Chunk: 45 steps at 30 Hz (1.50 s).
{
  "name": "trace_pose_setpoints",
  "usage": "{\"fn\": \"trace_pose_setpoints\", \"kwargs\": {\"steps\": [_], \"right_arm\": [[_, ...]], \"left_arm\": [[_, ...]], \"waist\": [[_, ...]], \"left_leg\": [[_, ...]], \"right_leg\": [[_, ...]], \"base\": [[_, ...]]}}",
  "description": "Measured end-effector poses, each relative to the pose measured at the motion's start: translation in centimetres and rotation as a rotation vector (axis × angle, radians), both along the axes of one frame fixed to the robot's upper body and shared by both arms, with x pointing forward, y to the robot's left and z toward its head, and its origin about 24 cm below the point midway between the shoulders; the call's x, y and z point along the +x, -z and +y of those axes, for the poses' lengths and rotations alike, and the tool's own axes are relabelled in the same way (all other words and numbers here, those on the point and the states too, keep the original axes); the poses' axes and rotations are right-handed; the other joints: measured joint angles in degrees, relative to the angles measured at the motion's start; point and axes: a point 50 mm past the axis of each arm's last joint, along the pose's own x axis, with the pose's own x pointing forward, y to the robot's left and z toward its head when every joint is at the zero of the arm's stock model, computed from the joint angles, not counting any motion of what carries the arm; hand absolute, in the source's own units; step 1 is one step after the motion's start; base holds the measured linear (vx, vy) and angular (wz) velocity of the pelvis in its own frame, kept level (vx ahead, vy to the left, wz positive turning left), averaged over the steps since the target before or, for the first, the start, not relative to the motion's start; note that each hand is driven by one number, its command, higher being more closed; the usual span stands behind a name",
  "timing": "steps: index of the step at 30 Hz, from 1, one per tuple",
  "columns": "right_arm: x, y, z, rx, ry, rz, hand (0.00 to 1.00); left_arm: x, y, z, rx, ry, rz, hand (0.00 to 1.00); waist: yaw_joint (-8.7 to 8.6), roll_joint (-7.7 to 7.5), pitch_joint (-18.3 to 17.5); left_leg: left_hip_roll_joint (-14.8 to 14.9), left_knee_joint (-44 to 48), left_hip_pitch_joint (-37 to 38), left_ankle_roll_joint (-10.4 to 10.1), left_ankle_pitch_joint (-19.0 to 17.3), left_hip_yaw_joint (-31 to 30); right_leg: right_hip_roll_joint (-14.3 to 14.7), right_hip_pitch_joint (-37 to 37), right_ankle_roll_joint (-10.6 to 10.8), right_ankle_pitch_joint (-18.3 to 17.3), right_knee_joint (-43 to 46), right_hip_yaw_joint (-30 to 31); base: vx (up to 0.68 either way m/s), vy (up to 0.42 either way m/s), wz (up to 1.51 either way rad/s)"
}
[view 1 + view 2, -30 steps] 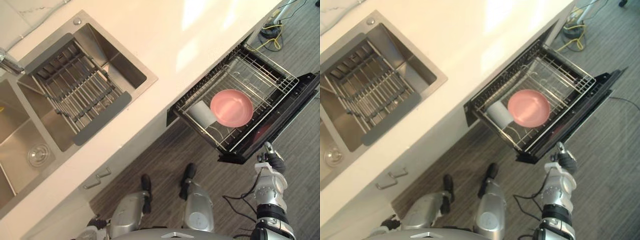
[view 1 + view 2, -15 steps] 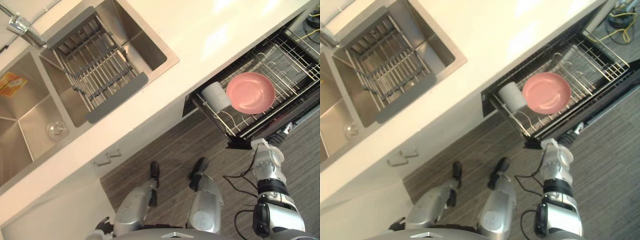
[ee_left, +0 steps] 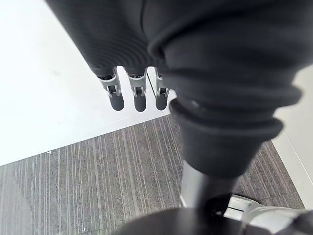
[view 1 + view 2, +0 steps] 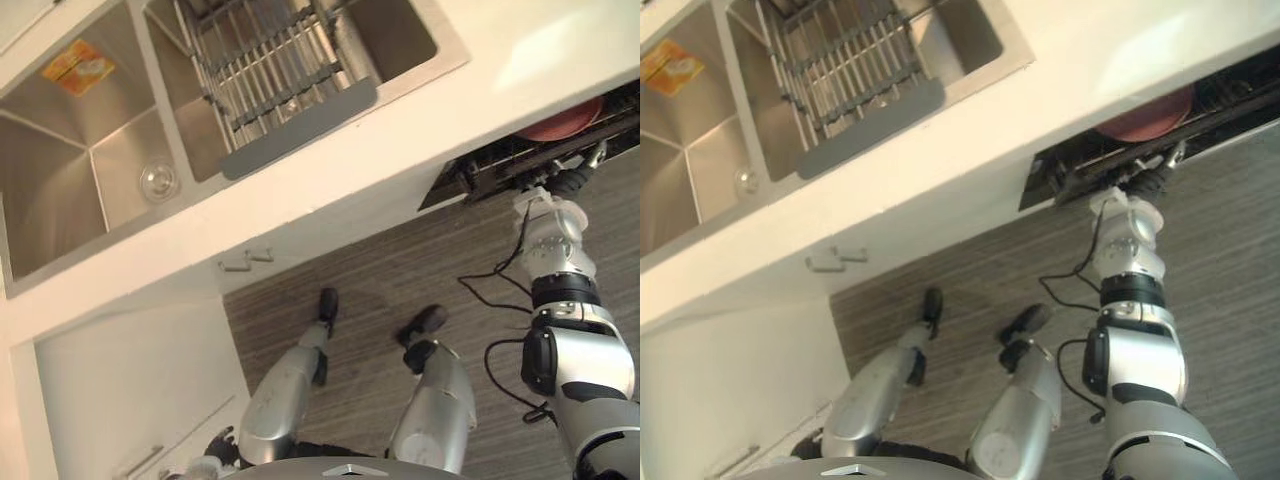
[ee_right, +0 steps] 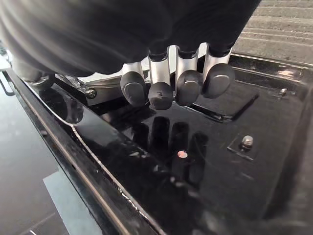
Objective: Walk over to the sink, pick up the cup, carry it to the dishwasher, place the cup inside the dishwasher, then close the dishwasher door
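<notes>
Looks bright and evenly lit; shows pale glare on the white desk point(image 4: 560, 60); mirrors the right hand point(image 5: 188, 88) in the glossy black dishwasher door point(image 5: 205, 166).

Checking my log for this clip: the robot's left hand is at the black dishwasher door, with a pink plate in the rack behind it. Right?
Not quite: it is the right hand at the black dishwasher door, as the right eye view shows; the right wrist view has its fingers over the glossy panel. The pink plate is as you say.
</notes>
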Motion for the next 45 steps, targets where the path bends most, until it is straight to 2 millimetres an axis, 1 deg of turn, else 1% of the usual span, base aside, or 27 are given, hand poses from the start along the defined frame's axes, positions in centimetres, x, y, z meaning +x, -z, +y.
{"fn": "trace_pose_setpoints", "kwargs": {"steps": [3, 5, 7, 8, 11, 13, 18, 19, 21, 23, 25, 27, 29, 30, 32, 33, 34, 35, 36, 38, 39, 40, 41, 42, 43, 44, 45], "right_arm": [[0.3, -0.8, -0.1, -0.016, 0.001, 0.001, 1.0], [0.4, -1.7, 0.0, -0.031, -0.003, -0.016, 1.0], [0.7, -2.6, 0.2, -0.011, -0.009, -0.046, 1.0], [0.7, -2.5, -0.1, 0.009, 0.007, -0.059, 1.0], [0.9, -3.0, 0.1, 0.114, -0.012, -0.125, 1.0], [0.8, -3.1, 0.0, 0.152, -0.01, -0.154, 1.0], [1.3, -2.5, 1.3, 0.159, -0.029, -0.146, 1.0], [1.5, -2.5, 1.7, 0.156, -0.031, -0.152, 0.0], [1.8, -2.5, 2.8, 0.14, -0.04, -0.145, 0.0], [1.9, -2.7, 3.2, 0.116, -0.037, -0.142, 0.0], [1.8, -2.5, 4.0, 0.097, -0.023, -0.152, 0.0], [1.5, -1.8, 4.9, 0.078, -0.01, -0.145, 0.0], [1.2, -0.3, 6.6, 0.081, -0.011, -0.131, 0.0], [1.1, 0.0, 7.1, 0.09, -0.016, -0.129, 0.0], [1.0, 1.2, 9.4, 0.103, -0.047, -0.112, 0.0], [1.0, 1.6, 9.9, 0.115, -0.055, -0.106, 0.0], [0.7, 2.2, 10.9, 0.125, -0.072, -0.105, 0.0], [0.2, 2.1, 12.4, 0.089, -0.113, -0.14, 0.0], [-0.1, 1.9, 13.2, 0.068, -0.133, -0.158, 0.0], [-1.3, 3.9, 14.9, 0.016, -0.177, -0.121, 0.0], [-1.8, 4.4, 15.3, -0.002, -0.185, -0.112, 0.0], [-2.7, 5.9, 16.1, -0.045, -0.208, -0.076, 0.0], [-3.6, 7.3, 16.6, -0.065, -0.228, -0.043, 0.0], [-5.2, 10.6, 16.7, -0.094, -0.246, 0.061, 0.0], [-5.9, 11.9, 16.7, -0.104, -0.252, 0.109, 0.0], [-7.0, 13.9, 16.4, -0.118, -0.261, 0.179, 0.0], [-8.9, 16.9, 15.7, -0.13, -0.268, 0.288, 0.0]], "left_arm": [[0.1, 0.0, 0.0, -0.001, 0.004, -0.006, 0.0], [0.3, -0.1, 0.0, -0.002, 0.005, -0.016, 0.0], [0.4, -0.1, 0.0, -0.002, 0.006, -0.018, 0.0], [0.5, -0.1, 0.0, -0.003, 0.008, -0.019, 0.0], [0.6, -0.1, 0.0, -0.011, 0.02, -0.021, 0.0], [0.8, -0.2, 0.0, -0.005, 0.053, -0.026, 0.0], [1.3, -0.3, 0.0, -0.013, 0.1, -0.035, 0.0], [1.3, -0.3, -0.1, -0.014, 0.103, -0.034, 0.0], [1.3, -0.3, -0.2, -0.015, 0.109, -0.032, 0.0], [1.3, -0.2, -0.3, -0.013, 0.119, -0.032, 0.0], [1.3, -0.2, -0.3, -0.007, 0.137, -0.03, 0.0], [1.2, -0.2, -0.4, -0.005, 0.143, -0.026, 0.0], [1.2, -0.2, -0.4, 0.001, 0.148, -0.021, 0.0], [1.2, -0.2, -0.3, 0.003, 0.146, -0.021, 0.0], [1.1, -0.2, -0.1, 0.007, 0.129, -0.02, 0.0], [1.1, -0.2, 0.0, 0.008, 0.127, -0.021, 0.0], [1.1, -0.2, 0.1, 0.012, 0.122, -0.021, 0.0], [0.9, -0.2, 0.6, 0.013, 0.096, -0.022, 0.0], [0.8, -0.2, 0.7, 0.015, 0.082, -0.023, 0.0], [0.7, -0.3, 1.7, 0.036, 0.029, -0.025, 0.0], [0.7, -0.3, 1.9, 0.04, 0.014, -0.024, 0.0], [0.3, -0.3, 2.6, 0.049, -0.038, -0.018, 0.0], [-0.1, -0.3, 3.0, 0.05, -0.07, -0.013, 0.0], [-0.9, -0.2, 3.5, 0.016, -0.162, -0.005, 0.0], [-1.3, -0.2, 3.7, -0.011, -0.213, -0.002, 0.0], [-1.9, -0.2, 4.0, -0.048, -0.291, 0.003, 0.0], [-2.7, -0.1, 4.4, -0.089, -0.36, 0.014, 0.0]], "waist": [[0.47, 0.0, 0.0], [1.65, 0.03, -0.02], [2.22, 0.04, -0.03], [2.93, 0.05, -0.03], [3.14, 0.08, -0.06], [3.75, 0.11, -0.08], [5.9, 0.2, -0.14], [6.15, 0.21, -0.14], [6.25, 0.24, -0.16], [6.37, 0.24, -0.16], [6.41, 0.23, -0.16], [6.24, 0.19, -0.13], [5.47, -0.01, 0.01], [5.51, -0.29, 0.2], [5.09, -0.99, 0.68], [5.06, -1.32, 0.91], [4.8, -2.18, 1.49], [3.87, -3.12, 2.12], [3.41, -3.59, 2.43], [2.46, -5.5, 2.87], [2.22, -6.06, 3.11], [1.76, -7.72, 3.04], [1.15, -8.77, 2.87], [0.57, -10.84, 1.76], [0.26, -11.66, 1.24], [-0.15, -12.83, 0.26], [-0.72, -14.09, -1.55]], "left_leg": [[-0.18, 0.0, -0.75, -0.14, 0.21, -1.05], [-0.16, 0.12, -1.79, -0.22, 0.2, -1.35], [0.13, 0.13, -2.69, -0.53, 0.54, -1.37], [0.25, 0.1, -2.95, -0.75, 0.84, -1.43], [0.61, 0.32, -3.87, -1.01, 1.0, -1.93], [1.02, 0.49, -4.28, -1.03, 1.02, -1.72], [3.68, 2.58, -5.77, -1.59, 0.6, 0.04], [4.25, 2.76, -5.84, -1.76, 0.48, 0.58], [5.17, 3.44, -6.5, -2.11, 0.2, 1.21], [5.74, 3.45, -6.47, -2.11, 0.2, 2.13], [5.91, 4.28, -6.37, -2.14, 0.2, 2.66], [6.13, 5.35, -5.82, -2.58, -0.16, 3.51], [6.44, 7.13, -4.72, -2.99, -1.37, 4.11], [6.53, 7.49, -4.19, -3.1, -1.85, 4.67], [7.22, 9.2, -2.93, -3.21, -3.48, 6.22], [7.48, 9.35, -2.48, -3.27, -3.76, 6.75], [7.89, 9.3, -1.52, -3.35, -4.09, 7.34], [8.35, 9.31, -0.86, -3.32, -4.4, 7.63], [8.52, 9.22, -0.37, -3.28, -4.55, 7.96], [8.55, 9.05, 1.68, -3.33, -5.47, 9.0], [8.6, 8.93, 2.49, -3.3, -5.69, 9.4], [8.6, 8.42, 4.1, -3.2, -6.2, 10.29], [8.64, 8.01, 5.32, -3.12, -6.55, 10.75], [8.67, 7.59, 6.97, -3.11, -7.41, 11.61], [8.66, 7.19, 7.68, -3.08, -7.71, 12.01], [8.62, 6.81, 8.61, -3.02, -8.08, 12.68], [8.63, 6.26, 9.23, -2.93, -8.56, 13.11]], "right_leg": [[-0.69, -0.02, -0.07, -0.96, 1.34, -0.89], [-1.13, -0.6, -0.19, -1.84, 2.34, -1.66], [-1.18, -1.27, -0.43, -2.23, 2.98, -2.25], [-1.23, -1.56, -0.54, -2.45, 3.4, -2.38], [-1.14, -1.52, -0.7, -2.72, 3.69, -3.53], [-0.95, -1.57, -0.85, -2.83, 3.54, -3.95], [1.69, -1.76, -0.83, -2.96, 1.83, -4.51], [2.27, -1.83, -0.85, -2.98, 1.62, -4.5], [3.14, -2.33, -0.85, -3.02, 1.36, -4.44], [3.54, -2.98, -0.86, -3.02, 1.44, -4.14], [3.7, -3.26, -1.38, -3.35, 2.09, -3.52], [3.71, -2.75, -1.9, -3.68, 2.6, -3.13], [4.01, -1.37, -2.43, -4.05, 2.77, -2.56], [4.12, -1.17, -2.53, -4.12, 2.81, -2.02], [5.04, -0.04, -2.59, -4.14, 2.09, -0.65], [5.28, 0.33, -2.59, -4.14, 1.81, -0.56], [5.98, 1.02, -2.71, -4.21, 0.96, -0.24], [6.8, 1.97, -2.7, -4.2, -0.2, -0.23], [7.02, 2.42, -2.65, -4.17, -0.66, -0.24], [7.4, 4.15, -2.15, -3.83, -1.82, 0.22], [7.65, 4.76, -1.92, -3.68, -2.25, 0.62], [8.02, 5.7, -1.43, -3.35, -2.96, 1.6], [8.28, 6.84, -1.27, -3.16, -3.77, 1.68], [8.92, 8.04, -1.28, -2.47, -5.14, 2.73], [9.06, 8.61, -1.21, -2.19, -5.63, 2.93], [9.21, 9.22, -1.16, -1.88, -6.25, 3.15], [9.29, 9.65, -0.79, -1.47, -6.85, 3.35]], "base": [[-0.06, -0.097, 0.21], [-0.08, -0.091, 0.16], [-0.07, -0.095, 0.15], [-0.06, -0.103, 0.11], [-0.1, -0.111, 0.11], [-0.13, -0.094, 0.07], [-0.11, -0.114, -0.13], [-0.07, -0.12, -0.15], [-0.08, -0.164, -0.14], [-0.02, -0.175, -0.12], [0.01, -0.137, -0.1], [0.01, -0.091, -0.08], [0.01, -0.105, -0.13], [0.01, -0.09, -0.3], [0.0, -0.085, -0.38], [0.0, -0.06, -0.35], [0.01, -0.042, -0.29], [0.02, -0.035, -0.25], [0.03, -0.029, -0.2], [0.04, -0.004, -0.21], [0.06, 0.014, -0.29], [0.08, 0.025, -0.26], [0.1, 0.038, -0.33], [0.11, 0.031, -0.24], [0.13, 0.032, -0.25], [0.15, 0.025, -0.2], [0.21, 0.022, -0.15]]}}
